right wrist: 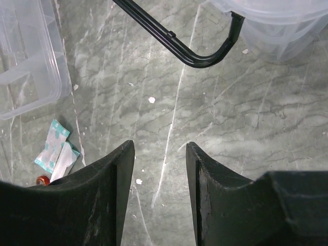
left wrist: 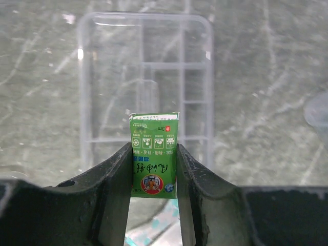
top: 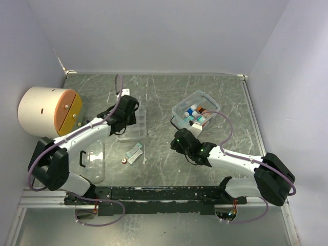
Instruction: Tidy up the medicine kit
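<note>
Off to the far left of the left gripper sits the big white-and-orange cylinder, lying on its side and well apart from the action. Between the two grippers, a few teal-and-white packets lie loose on the grey marbled surface. A tiny red item is just beside them, down to the lower left of the right gripper. Back by the left arm's elbow there's another clear plastic piece; what it is I cannot tell.

Now the kit. The clear divided tray lies flat directly ahead of and below the left gripper, its thin walls splitting it into one long compartment and several small cells. The clear case stands ahead and to the right of the right gripper, small bottles with coloured caps inside it. Its black handle is swung out across the surface just ahead of that gripper's fingers.

The left arm reaches forward on a diagonal. Its gripper is closed partway on a small green packet, which is pinched upright between both fingers above the tray's near end. The right arm comes in low from the right with its wrist bent over the bare surface. Its jaws are parted with nothing between them and touch nothing.
</note>
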Controlling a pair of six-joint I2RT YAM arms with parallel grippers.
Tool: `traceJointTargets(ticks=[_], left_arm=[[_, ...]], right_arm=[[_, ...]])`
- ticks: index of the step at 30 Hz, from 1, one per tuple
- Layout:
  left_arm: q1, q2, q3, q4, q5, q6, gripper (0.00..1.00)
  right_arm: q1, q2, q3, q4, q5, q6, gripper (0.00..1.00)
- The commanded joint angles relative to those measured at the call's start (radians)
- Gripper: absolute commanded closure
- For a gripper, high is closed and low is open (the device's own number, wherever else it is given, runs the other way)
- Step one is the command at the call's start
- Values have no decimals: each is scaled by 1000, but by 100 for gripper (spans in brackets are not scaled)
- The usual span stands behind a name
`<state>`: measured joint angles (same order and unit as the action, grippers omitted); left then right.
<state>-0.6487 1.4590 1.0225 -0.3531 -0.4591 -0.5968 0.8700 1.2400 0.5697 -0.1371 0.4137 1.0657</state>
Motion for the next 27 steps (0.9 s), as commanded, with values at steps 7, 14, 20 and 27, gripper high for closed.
traceJointTargets(ticks=[7, 14, 20, 27], left_arm=[[160, 160, 55, 61, 52, 167, 53], [231, 268, 80, 118, 125, 193, 53], [244, 357, 156, 98, 152, 202, 54], [244, 407, 181, 89, 135, 209, 51]], right_arm=[[3, 21, 15, 22, -6, -6, 56], [3, 40, 18, 33, -22, -12, 56], [3, 61, 29, 51, -39, -22, 56], [2, 75, 34, 51, -38, -31, 56]])
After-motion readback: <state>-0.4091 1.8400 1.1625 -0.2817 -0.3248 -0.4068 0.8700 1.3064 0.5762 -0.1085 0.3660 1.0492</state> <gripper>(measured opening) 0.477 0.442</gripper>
